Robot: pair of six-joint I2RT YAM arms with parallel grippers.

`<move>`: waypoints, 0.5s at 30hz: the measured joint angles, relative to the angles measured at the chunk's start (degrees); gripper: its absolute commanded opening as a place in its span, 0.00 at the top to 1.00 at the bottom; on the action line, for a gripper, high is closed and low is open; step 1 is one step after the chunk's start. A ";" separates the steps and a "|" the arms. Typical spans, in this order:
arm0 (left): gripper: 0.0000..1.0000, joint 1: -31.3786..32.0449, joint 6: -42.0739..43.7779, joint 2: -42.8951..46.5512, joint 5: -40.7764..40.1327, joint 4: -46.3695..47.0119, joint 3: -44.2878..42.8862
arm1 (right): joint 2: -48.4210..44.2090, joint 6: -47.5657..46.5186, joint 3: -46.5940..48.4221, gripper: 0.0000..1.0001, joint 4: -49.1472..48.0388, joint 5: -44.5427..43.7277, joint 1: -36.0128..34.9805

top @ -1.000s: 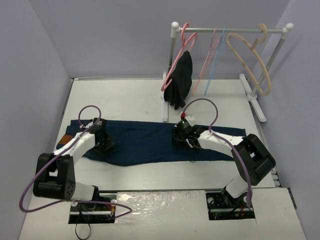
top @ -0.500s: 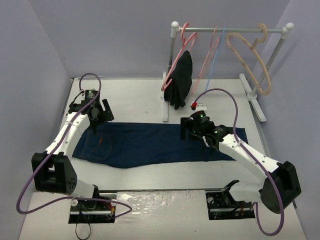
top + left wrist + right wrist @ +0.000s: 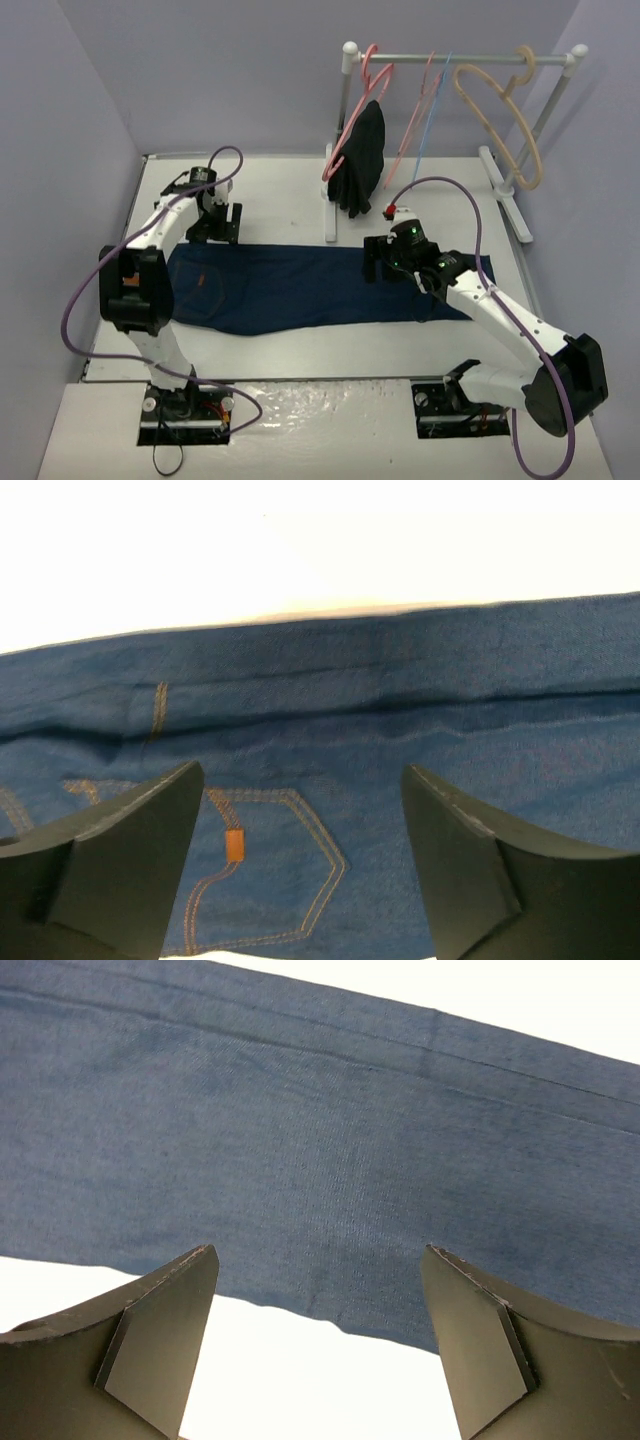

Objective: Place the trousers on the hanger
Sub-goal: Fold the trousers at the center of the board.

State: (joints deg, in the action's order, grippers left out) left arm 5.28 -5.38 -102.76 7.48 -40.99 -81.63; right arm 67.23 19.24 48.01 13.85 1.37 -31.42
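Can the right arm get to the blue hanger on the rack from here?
Probably yes: the right gripper is open and empty over the trousers, and the blue hanger hangs on the rail just beyond it, nothing between. A pink hanger hangs close beside it.

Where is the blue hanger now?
Top view, back right: the blue hanger hangs on the rack rail, between a pink hanger and the beige hanger.

The right hand (image 3: 318, 1345) hangs with its jaws wide apart above the flat blue trousers (image 3: 300, 1150).
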 measured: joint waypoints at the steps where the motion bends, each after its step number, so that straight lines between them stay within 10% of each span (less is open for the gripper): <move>1: 0.27 0.00 -0.31 -1.10 0.03 -0.41 -0.88 | -0.15 -0.11 -0.24 0.20 0.07 0.31 0.00; 15: 0.27 -6.18 -33.79 -5.20 -9.70 -8.31 -3.92 | -0.75 -0.54 -1.11 0.20 0.56 1.56 0.34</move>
State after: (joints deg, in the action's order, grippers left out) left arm -0.91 -39.18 -107.96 -2.22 -49.29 -85.56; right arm 66.48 18.70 46.89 14.41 2.92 -31.08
